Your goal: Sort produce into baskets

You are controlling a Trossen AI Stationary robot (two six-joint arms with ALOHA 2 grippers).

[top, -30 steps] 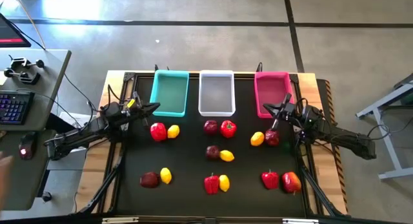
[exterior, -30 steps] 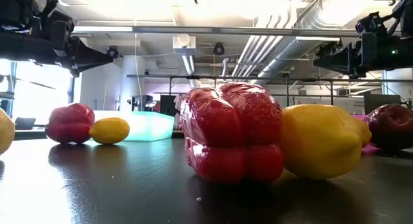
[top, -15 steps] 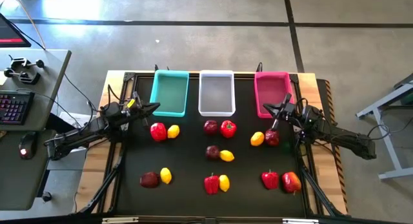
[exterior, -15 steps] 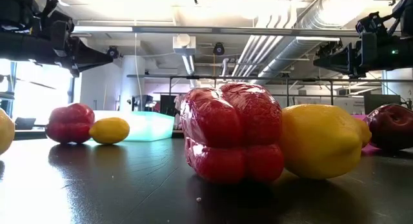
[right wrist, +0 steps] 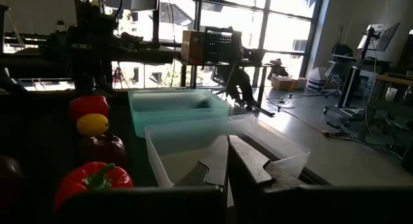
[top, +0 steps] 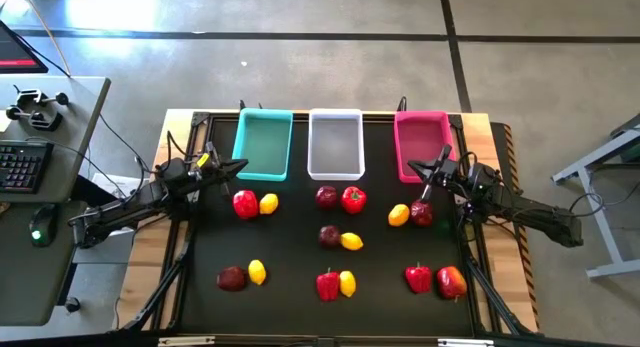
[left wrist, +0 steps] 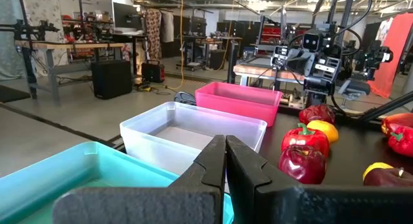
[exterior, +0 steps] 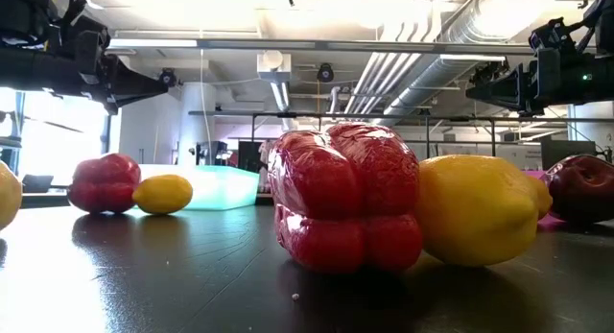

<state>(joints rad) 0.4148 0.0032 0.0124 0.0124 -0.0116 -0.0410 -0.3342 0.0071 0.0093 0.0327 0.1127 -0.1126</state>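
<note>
Beside the teal bin (top: 263,144), left gripper (top: 240,166) closed empty; no writing legible.

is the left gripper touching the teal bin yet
Apart. The high view shows the left gripper shut, off the teal bin's left edge; the low view shows it raised.
</note>
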